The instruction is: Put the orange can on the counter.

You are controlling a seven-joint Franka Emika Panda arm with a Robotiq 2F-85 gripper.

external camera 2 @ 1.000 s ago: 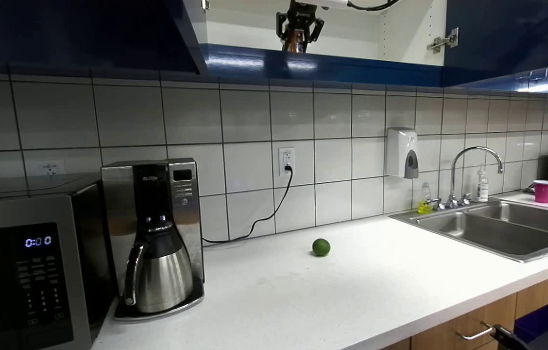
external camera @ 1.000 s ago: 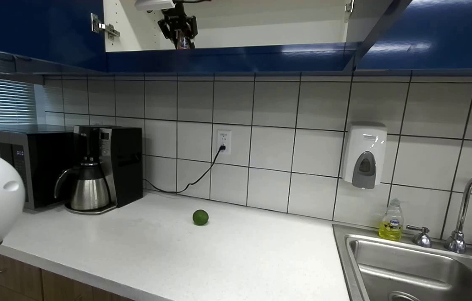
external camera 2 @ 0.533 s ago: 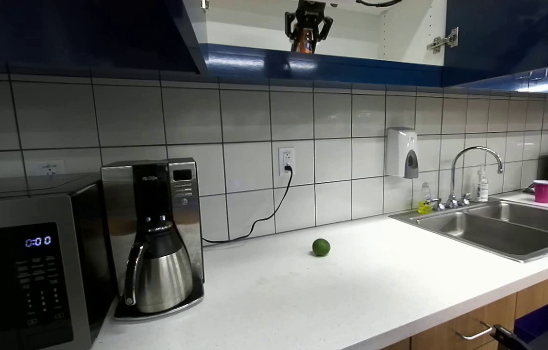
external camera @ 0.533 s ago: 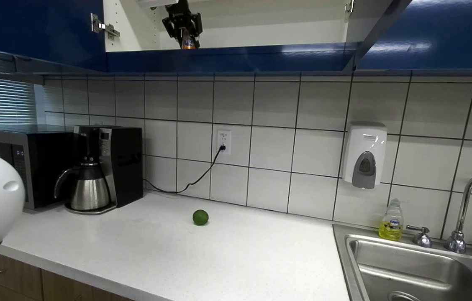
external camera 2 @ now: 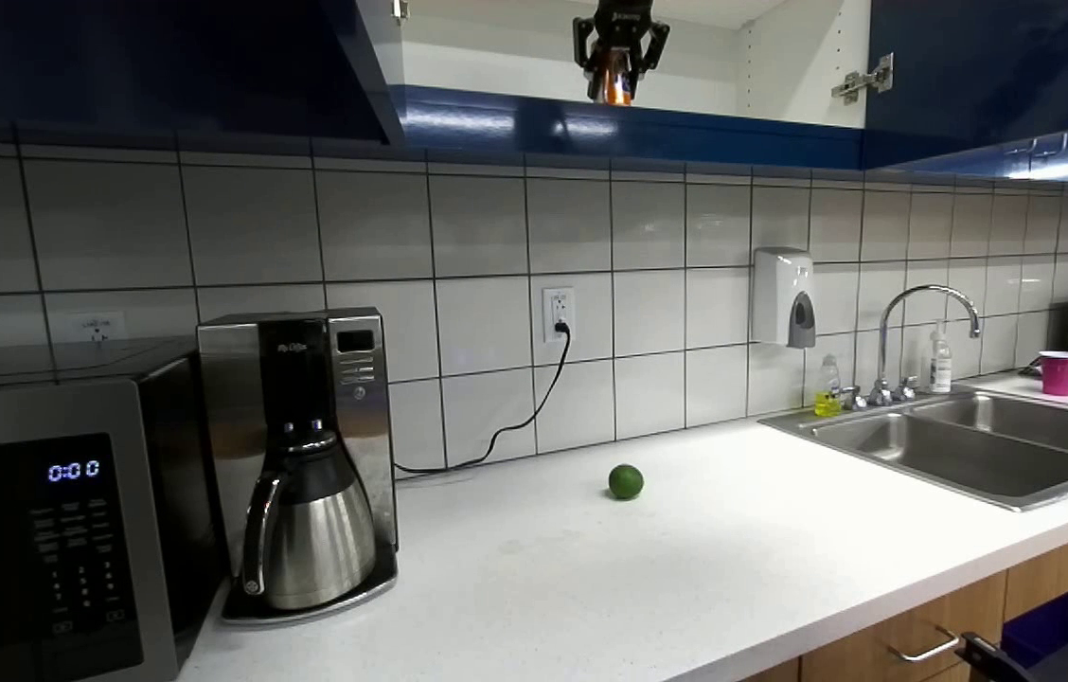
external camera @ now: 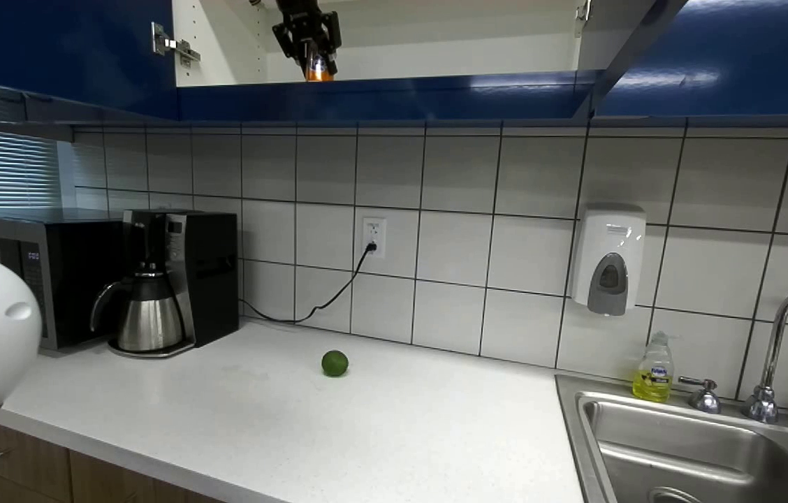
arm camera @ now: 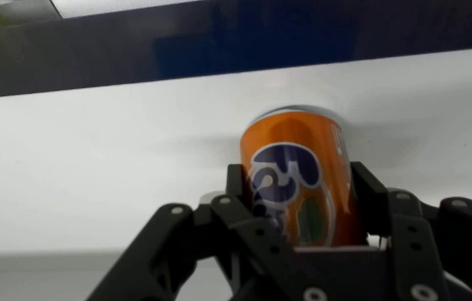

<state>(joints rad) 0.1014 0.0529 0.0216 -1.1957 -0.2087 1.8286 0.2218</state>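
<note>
The orange can (arm camera: 292, 129) fills the middle of the wrist view, with the pads of my gripper (arm camera: 296, 179) pressed against both its sides. In both exterior views the gripper (external camera 2: 617, 71) holds the can (external camera: 318, 71) inside the raised cabinet, just behind its front edge, which hides the can's bottom. Whether the can touches the shelf cannot be told. It looks slightly tilted. Far below lies the off-white counter (external camera 2: 543, 587), with a small green lime (external camera: 334, 363) on it.
The cabinet's blue front edge (external camera 2: 733, 133) runs between the can and the space over the counter. Open blue doors (external camera: 59, 49) flank the cabinet. On the counter stand a coffee maker (external camera 2: 307, 474) and a microwave (external camera 2: 42, 530). A steel sink (external camera: 680, 433) with a soap bottle (external camera: 652, 370) occupies one end.
My gripper has shifted to the right in both exterior views, carrying the can along. More of the can's orange side shows above the cabinet edge. The lime has not moved.
</note>
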